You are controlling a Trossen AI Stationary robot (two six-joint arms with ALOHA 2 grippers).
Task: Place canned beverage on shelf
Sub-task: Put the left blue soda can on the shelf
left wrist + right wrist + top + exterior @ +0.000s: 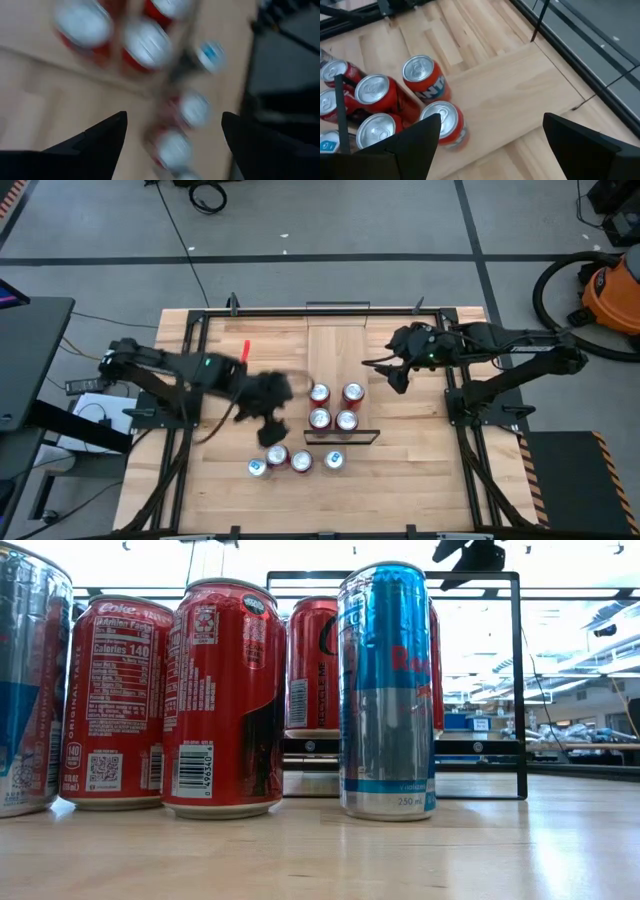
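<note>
Cans: four (290,461) stand in a row on the table (420,480) near its front edge, off the shelf. Behind them, four cans (334,407) stand two by two on the shelf (338,350). The left gripper (268,420) hovers above the row, open and empty; the right gripper (392,372), open and empty, hangs beside the shelf.

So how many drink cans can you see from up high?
8. Four red cans stand in a square on the narrow light-wood shelf. Four stand in a row on the table. The left gripper may hide more.
</note>
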